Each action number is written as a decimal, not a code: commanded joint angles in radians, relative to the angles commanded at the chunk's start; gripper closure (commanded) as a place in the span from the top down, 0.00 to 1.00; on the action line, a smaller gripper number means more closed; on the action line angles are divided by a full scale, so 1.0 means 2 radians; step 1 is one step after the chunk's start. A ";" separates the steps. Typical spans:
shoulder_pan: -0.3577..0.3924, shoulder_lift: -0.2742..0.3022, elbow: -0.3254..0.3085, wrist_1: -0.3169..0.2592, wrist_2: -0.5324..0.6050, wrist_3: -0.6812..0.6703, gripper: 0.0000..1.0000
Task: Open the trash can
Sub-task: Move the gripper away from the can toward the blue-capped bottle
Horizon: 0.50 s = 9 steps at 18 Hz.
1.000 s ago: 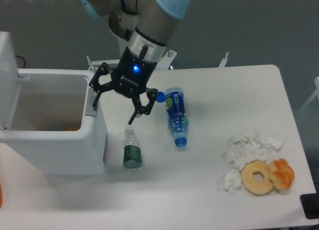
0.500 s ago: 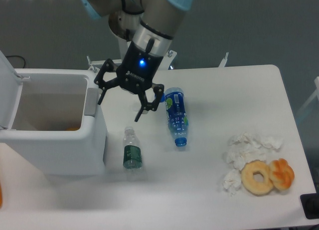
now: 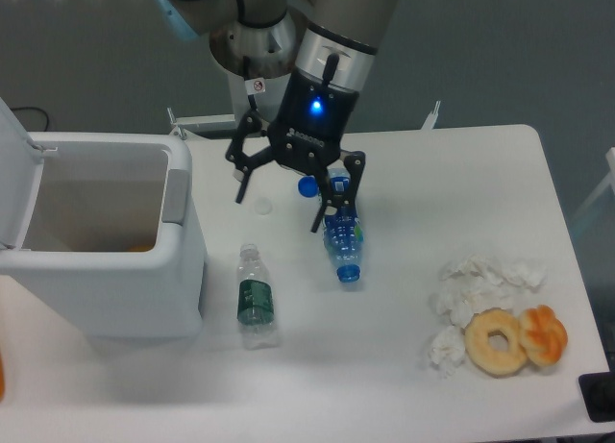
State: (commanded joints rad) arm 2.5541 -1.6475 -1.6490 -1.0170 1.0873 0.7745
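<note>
The trash can [image 3: 144, 284] is a large white bin at the left of the table. Its lid [image 3: 17, 179] stands raised at the far left, so the inside shows, with something orange at the bottom. A grey tab [image 3: 176, 195] sits on its right rim. My gripper [image 3: 280, 214] hangs open over the table to the right of the bin, well clear of it, fingers spread and empty. Its right finger is over the blue-labelled bottle [image 3: 342, 236].
A clear bottle with a green label [image 3: 255, 297] lies beside the bin. A small bottle cap [image 3: 262, 207] lies near the gripper. Crumpled tissues [image 3: 476, 291], a doughnut [image 3: 497, 341] and a pastry [image 3: 544, 333] are at the right front.
The gripper has moved right, away from the bin's rim toward the blue-labelled bottle. The lid has stayed raised and the bin open.
</note>
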 joint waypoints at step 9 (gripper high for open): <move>-0.015 -0.010 -0.008 -0.002 0.126 0.075 1.00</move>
State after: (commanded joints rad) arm 2.5235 -1.6674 -1.6659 -1.0201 1.3390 0.9249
